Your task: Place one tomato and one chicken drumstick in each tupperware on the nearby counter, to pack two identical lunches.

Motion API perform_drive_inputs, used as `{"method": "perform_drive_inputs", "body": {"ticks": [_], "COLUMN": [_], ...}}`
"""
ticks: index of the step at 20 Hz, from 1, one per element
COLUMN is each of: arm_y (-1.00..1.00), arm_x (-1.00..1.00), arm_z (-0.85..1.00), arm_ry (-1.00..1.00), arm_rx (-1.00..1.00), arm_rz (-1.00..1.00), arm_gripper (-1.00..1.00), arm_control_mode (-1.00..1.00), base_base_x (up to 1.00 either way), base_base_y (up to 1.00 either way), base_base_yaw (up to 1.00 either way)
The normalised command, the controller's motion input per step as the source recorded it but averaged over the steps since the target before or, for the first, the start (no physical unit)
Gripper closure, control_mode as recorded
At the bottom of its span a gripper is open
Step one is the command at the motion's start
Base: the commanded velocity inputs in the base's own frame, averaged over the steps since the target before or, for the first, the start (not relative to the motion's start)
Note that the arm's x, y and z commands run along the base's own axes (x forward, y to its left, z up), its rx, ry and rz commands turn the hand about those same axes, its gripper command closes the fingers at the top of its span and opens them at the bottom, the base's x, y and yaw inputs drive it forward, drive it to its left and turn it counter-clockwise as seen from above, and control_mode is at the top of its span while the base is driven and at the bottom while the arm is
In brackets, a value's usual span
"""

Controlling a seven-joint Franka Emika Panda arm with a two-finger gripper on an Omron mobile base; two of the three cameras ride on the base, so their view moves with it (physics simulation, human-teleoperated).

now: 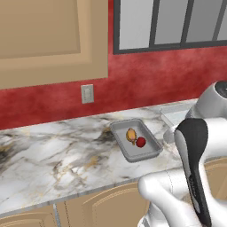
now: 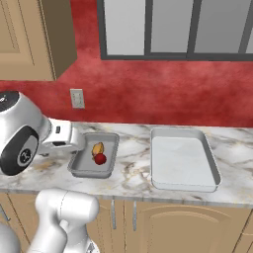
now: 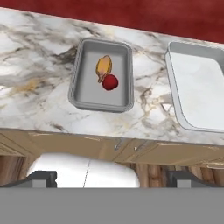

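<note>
- I see my fingers (image 3: 112, 178) spread wide, holding nothing, their dark tips low in the hand view, back off the marble desk (image 3: 39, 65) edge.
- Ahead of them, the small grey tupperware (image 3: 78, 87) sits on the desk, with one tomato (image 3: 110, 82) touching one drumstick (image 3: 103, 67) inside.
- The larger tupperware (image 2: 180, 160) lies just beside it, to the right.

Small tray (image 2: 84, 168) sits on the counter (image 2: 133, 180), w/ tomato (image 2: 100, 158) and drumstick (image 2: 98, 148) inside, touching; drumstick behind tomato, toward the wall. Bigger tray (image 2: 184, 185) to its right on same counter, apart from it. Wall outlet (image 2: 77, 98) behind and left of small tray. Cabinets (image 2: 163, 225) below counter, window (image 2: 173, 27) above bigger tray.
</note>
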Motion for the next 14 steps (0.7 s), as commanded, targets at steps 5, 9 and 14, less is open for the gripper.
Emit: {"method": "perform_drive_inputs", "body": {"ticks": [5, 9, 14], "arm_y": [-0.29, 0.00, 0.00], "arm_x": [-0.25, 0.00, 0.00], "arm_z": [0.02, 0.00, 0.00], "arm_ry": [0.02, 0.00, 0.00], "arm_rx": [0.01, 0.00, 0.00], "arm_rz": [-0.01, 0.00, 0.00], "arm_gripper": [-1.00, -1.00, -1.00], "arm_control_mode": [1.00, 1.00, 1.00], "base_base_x": [0.01, 0.00, -0.16], "base_base_y": [-0.32, -0.96, -1.00], "base_base_yaw": [0.00, 0.00, 0.00]}}
